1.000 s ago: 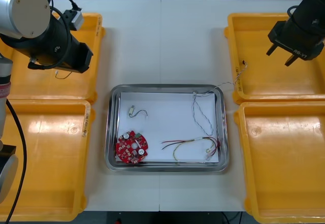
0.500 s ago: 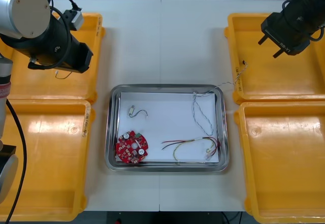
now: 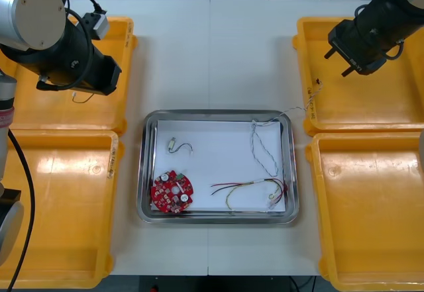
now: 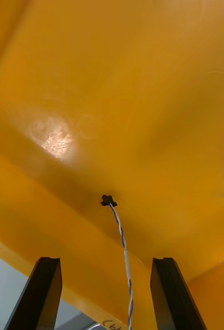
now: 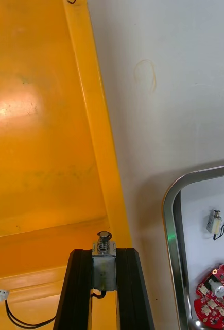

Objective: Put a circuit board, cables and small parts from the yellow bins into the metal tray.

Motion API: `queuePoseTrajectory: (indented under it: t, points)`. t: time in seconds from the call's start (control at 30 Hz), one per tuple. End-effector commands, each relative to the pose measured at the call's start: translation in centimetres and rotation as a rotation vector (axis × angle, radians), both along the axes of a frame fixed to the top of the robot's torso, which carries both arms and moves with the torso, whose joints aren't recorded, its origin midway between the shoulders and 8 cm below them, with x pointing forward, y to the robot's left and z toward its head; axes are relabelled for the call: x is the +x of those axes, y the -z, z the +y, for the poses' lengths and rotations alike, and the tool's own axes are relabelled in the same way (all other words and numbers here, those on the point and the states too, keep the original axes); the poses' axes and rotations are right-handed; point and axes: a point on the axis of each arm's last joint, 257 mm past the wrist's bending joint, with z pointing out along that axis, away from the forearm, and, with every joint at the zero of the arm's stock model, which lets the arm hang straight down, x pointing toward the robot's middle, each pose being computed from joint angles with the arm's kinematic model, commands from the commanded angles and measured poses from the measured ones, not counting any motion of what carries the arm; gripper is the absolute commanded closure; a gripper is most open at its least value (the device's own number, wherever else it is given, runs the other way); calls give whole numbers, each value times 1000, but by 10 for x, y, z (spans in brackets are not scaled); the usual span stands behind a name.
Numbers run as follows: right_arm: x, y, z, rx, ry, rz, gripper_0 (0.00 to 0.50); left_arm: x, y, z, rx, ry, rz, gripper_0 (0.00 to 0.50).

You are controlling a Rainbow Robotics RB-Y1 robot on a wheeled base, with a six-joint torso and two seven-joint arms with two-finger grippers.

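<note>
Left gripper (image 5: 104,251) fingers clamp a metal part (image 5: 104,268) by the rim of the left bin (image 5: 34,154). Right gripper (image 4: 105,260) fingers stand wide, the blue-white cable (image 4: 121,234) between them, its end in the right bin (image 4: 142,103). The tray (image 3: 142,173) holds a board (image 3: 172,191), a red-yellow cable (image 3: 248,189) and seemingly a second part (image 3: 172,145).

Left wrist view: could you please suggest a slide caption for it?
Left gripper shut on a small metal part over the rim of a yellow bin, beside the metal tray.
</note>
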Motion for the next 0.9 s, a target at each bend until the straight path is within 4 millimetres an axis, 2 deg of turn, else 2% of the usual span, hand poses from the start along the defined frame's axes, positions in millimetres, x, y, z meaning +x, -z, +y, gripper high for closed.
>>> queuePoseTrajectory:
  t: [0.03,0.33,0.6,0.9]
  points:
    - [13,-27,20,56,33,-40,0,-3,-7,-10,-65,-65,-12,500]
    - [9,-2,24,54,27,-15,0,-4,-6,-11,-69,-64,-10,500]
    - [7,8,27,54,17,-5,0,-4,-6,-11,-71,-67,-8,500]
    - [0,27,19,53,26,21,0,-4,-6,-12,-73,-65,-8,500]
